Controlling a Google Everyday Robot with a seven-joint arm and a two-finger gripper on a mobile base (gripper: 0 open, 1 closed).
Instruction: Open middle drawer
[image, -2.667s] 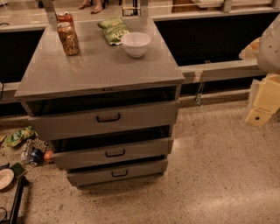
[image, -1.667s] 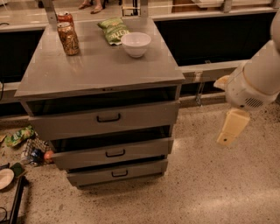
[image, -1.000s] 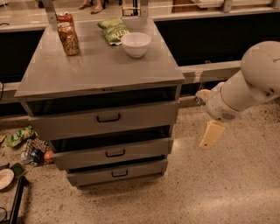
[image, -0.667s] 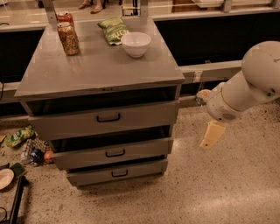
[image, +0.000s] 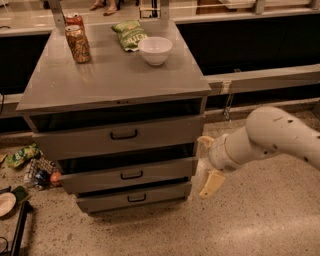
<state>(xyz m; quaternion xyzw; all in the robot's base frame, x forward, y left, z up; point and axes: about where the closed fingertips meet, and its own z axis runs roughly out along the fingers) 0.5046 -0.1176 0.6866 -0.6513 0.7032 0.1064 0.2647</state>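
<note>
Moved: end effector (image: 207, 162) swung left, now just right of middle drawer (image: 95, 180).
Fingers (image: 212, 184): spread.
Advice: centre on handle (image: 131, 175), pull straight.

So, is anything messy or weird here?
Yes: a green chip bag and other litter lie on the floor left of the drawer cabinet. The gripper hangs open just right of the middle drawer.

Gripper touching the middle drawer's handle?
Apart. Camera view: gripper hangs beyond the right end of the middle drawer, bare front between it and the handle.
</note>
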